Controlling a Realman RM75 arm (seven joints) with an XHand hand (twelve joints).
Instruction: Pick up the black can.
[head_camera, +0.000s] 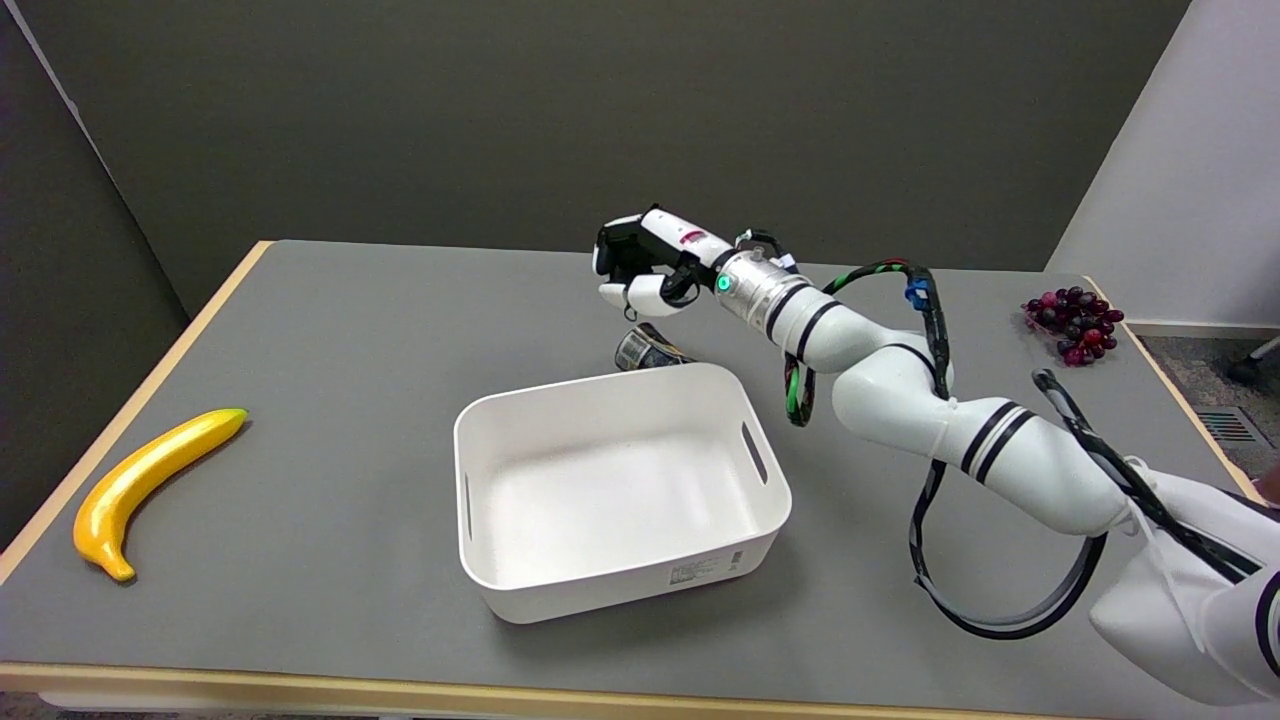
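1. The flat grey table top with a pale wooden edge (330, 330) carries everything; on it, the black cylindrical can with a pale printed label (645, 350) lies tipped on its side, just behind the far rim of the white rectangular plastic bin (620, 490). By my reading the pick-up is not done: the can is on the table, not in the hand.
2. The white right arm reaches in from the lower right, across the bin's right side, forearm angled up and to the left.
3. The black-and-white right hand (640, 270) hovers above the can, apart from it, fingers curled in around nothing.
4. Left to do: lower, grip the lying can, lift.
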